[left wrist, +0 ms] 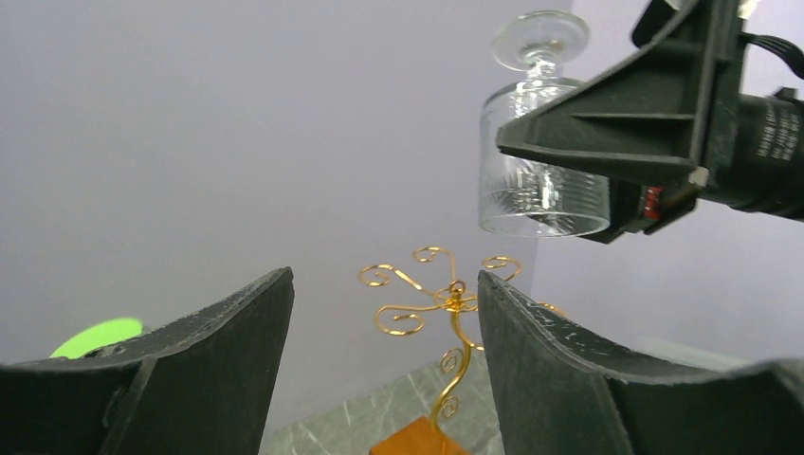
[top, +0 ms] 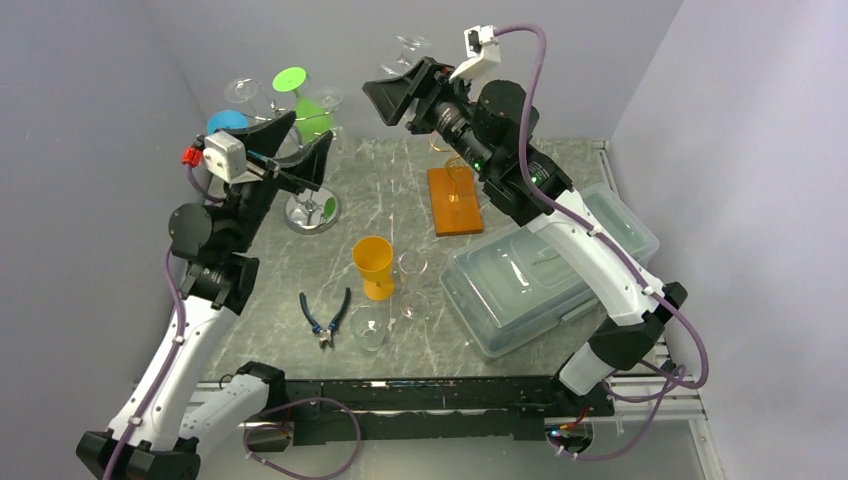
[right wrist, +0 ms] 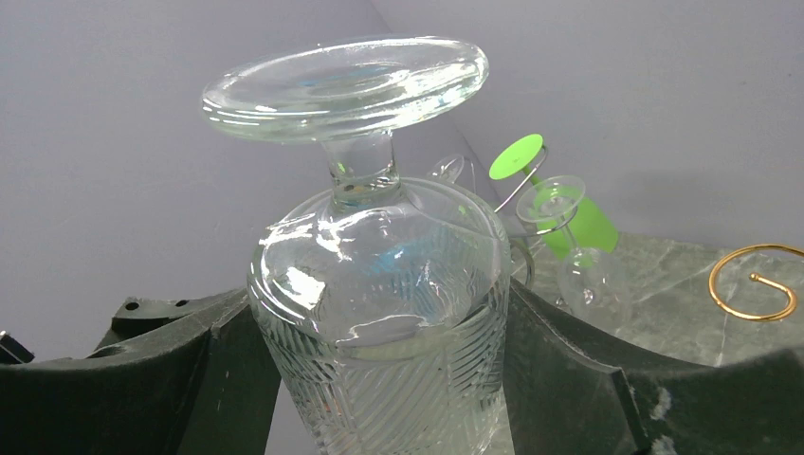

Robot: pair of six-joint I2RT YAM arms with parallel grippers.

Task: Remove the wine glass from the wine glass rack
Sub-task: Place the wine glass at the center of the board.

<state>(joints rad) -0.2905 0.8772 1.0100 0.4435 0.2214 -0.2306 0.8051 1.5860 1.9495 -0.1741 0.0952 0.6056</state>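
My right gripper (top: 400, 88) is shut on the ribbed bowl of a clear wine glass (right wrist: 379, 284), held upside down with its foot (top: 408, 47) on top. In the left wrist view the glass (left wrist: 540, 161) hangs high above and clear of the gold wire rack (left wrist: 446, 303). The rack stands on an orange wooden base (top: 455, 200) behind the right arm; one gold hook (right wrist: 754, 282) shows in the right wrist view. My left gripper (top: 297, 155) is open and empty, raised at the left and facing the rack (left wrist: 384, 370).
A silver rack (top: 310, 212) at the back left holds green (top: 300, 100), blue and clear glasses. A yellow cup (top: 373, 265), two clear glasses (top: 412, 270), blue pliers (top: 325, 315) and a lidded clear plastic box (top: 545, 270) lie on the marble table.
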